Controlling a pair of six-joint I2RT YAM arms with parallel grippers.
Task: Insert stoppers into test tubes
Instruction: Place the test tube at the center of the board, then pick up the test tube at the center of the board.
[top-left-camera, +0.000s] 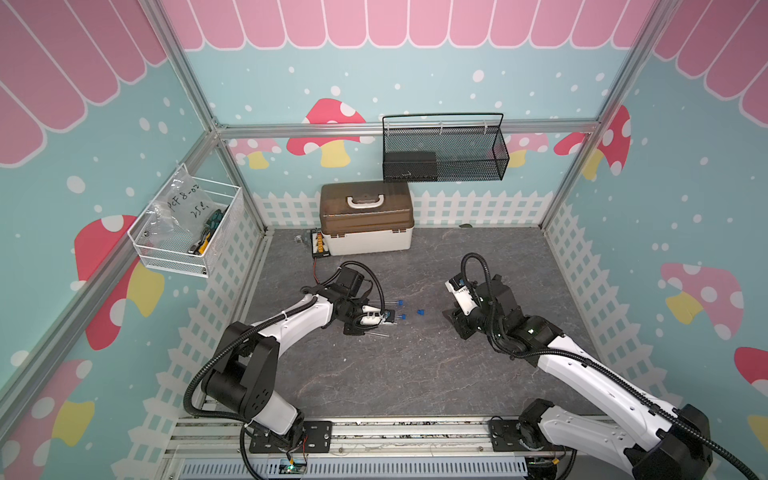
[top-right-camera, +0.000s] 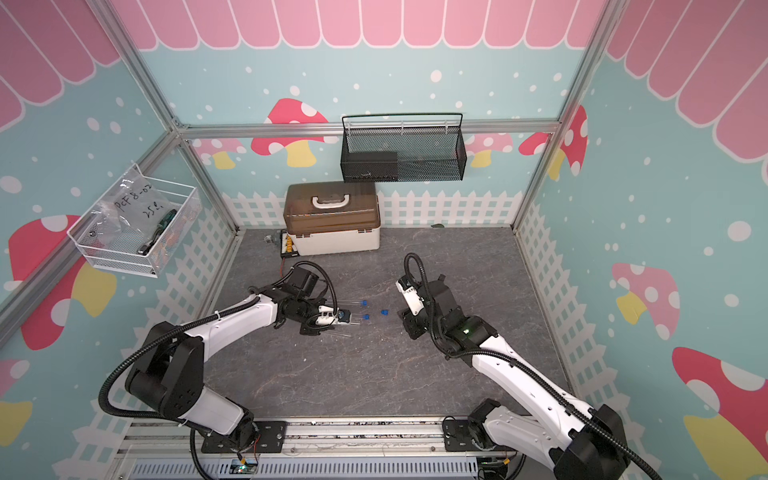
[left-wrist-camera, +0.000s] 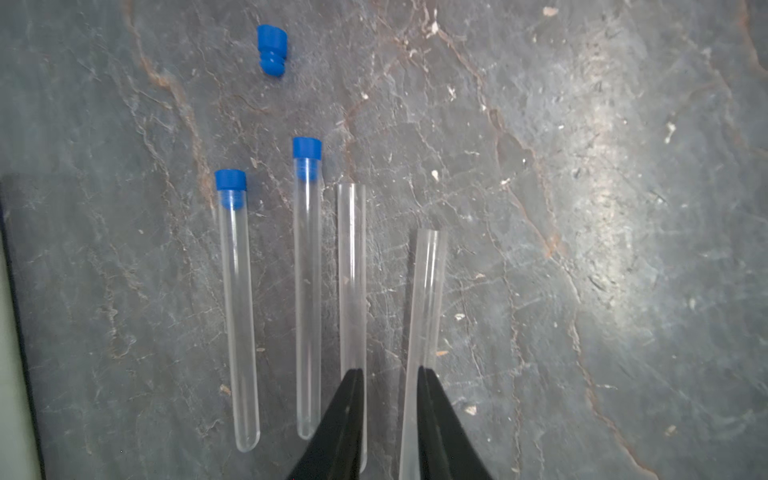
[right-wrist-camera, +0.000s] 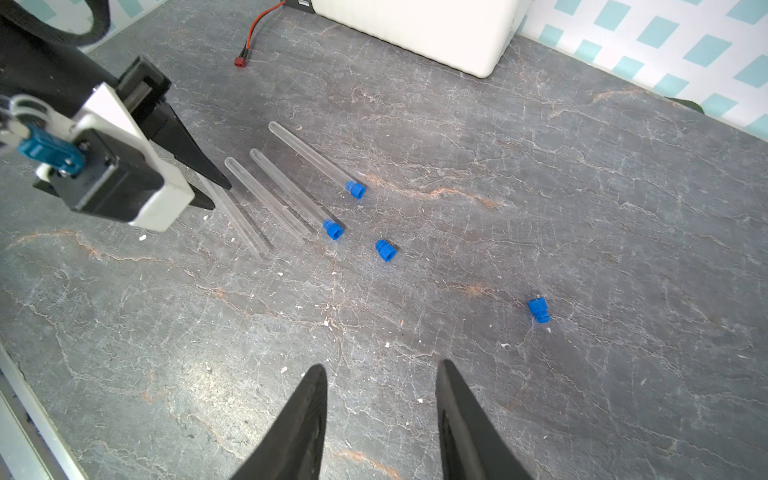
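Four clear test tubes lie side by side on the grey table. Two carry blue stoppers (left-wrist-camera: 230, 183) (left-wrist-camera: 307, 147); the other two (left-wrist-camera: 352, 270) (left-wrist-camera: 426, 291) have bare mouths. My left gripper (left-wrist-camera: 390, 370) (top-left-camera: 372, 328) points down near their rounded ends. Its jaws are narrowly open above the bare tubes (right-wrist-camera: 245, 228), touching neither. A loose stopper (left-wrist-camera: 272, 50) (top-left-camera: 419, 311) lies past the tube mouths. Another loose stopper (right-wrist-camera: 538, 309) lies nearer my right gripper (right-wrist-camera: 380, 365) (top-left-camera: 453, 318), which is open and holds nothing.
A brown-lidded white toolbox (top-left-camera: 365, 220) stands at the back, with a connector board (top-left-camera: 318, 245) and a red-tipped wire (right-wrist-camera: 249, 37) beside it. A black mesh basket (top-left-camera: 444, 153) and a white wire basket (top-left-camera: 187, 232) hang on the walls.
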